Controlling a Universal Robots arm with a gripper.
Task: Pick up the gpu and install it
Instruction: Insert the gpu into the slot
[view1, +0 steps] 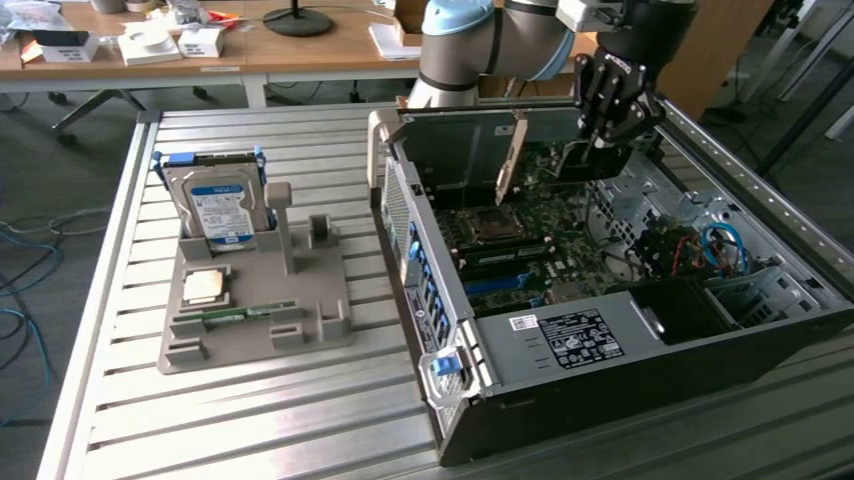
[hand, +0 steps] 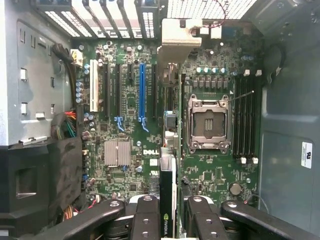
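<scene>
Inside the open computer case (view1: 641, 350), the gripper (hand: 171, 220) clamps the gpu (hand: 167, 185) edge-on over the motherboard (hand: 125, 100).

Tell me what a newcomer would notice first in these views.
The open computer case on the exterior view's right, with the gripper hanging inside it. In the wrist view the gpu sits edge-on between the fingers, over the green motherboard. On the exterior view's left, a blue-labelled hard drive stands upright in a grey holder.
</scene>
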